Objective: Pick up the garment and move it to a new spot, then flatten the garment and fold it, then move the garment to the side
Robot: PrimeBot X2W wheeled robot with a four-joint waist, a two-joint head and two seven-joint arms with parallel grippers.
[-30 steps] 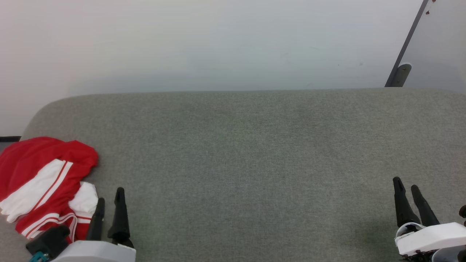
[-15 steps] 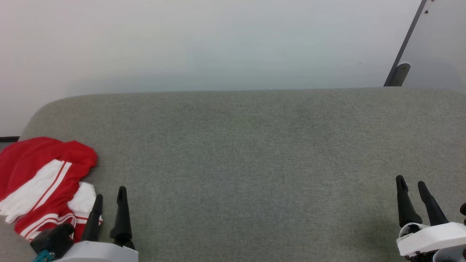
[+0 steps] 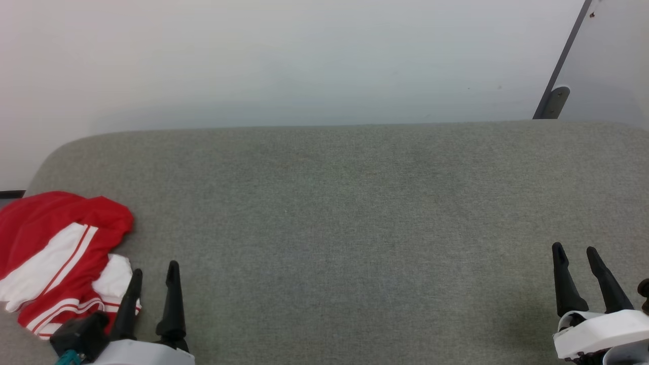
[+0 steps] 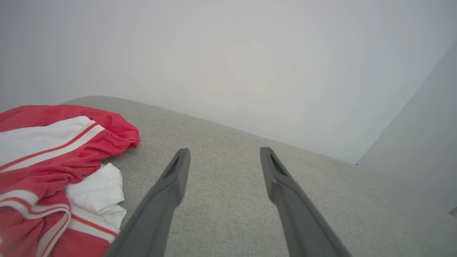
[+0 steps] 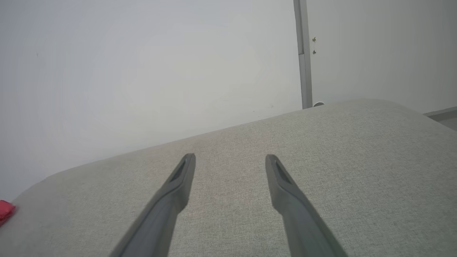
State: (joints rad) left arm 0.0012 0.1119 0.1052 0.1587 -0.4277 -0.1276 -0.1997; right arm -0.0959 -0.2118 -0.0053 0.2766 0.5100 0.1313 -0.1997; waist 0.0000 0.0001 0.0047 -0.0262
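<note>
My left gripper (image 3: 155,271) is held raised at the near edge of the cushion (image 3: 345,213), its two fingers spread wide with nothing between them. The right gripper (image 3: 574,249) stands well apart on the far side from it, likewise spread and empty. I judge both are held open and wide apart so that either can go in for a first grab.

The shirt (image 3: 56,248) lies in a crumpled heap just outboard of the left gripper, beside its outer finger and not between the fingers. A white sleeve fold comes close to that finger; I cannot tell whether it touches. The heap sits at the cushion's rounded left end, so the left gripper is the one placed to take it. No step of the task looks done yet.

Ahead of both grippers runs a broad stretch of grey fabric, which I judge is the likely place for laying the shirt out flat. Beyond the cushion's far edge stands a pale wall (image 3: 304,61), with a dark slanted strip (image 3: 562,66) far ahead of the right gripper.

Concern: the cloth is bunched, so a pinch may catch several layers.
</note>
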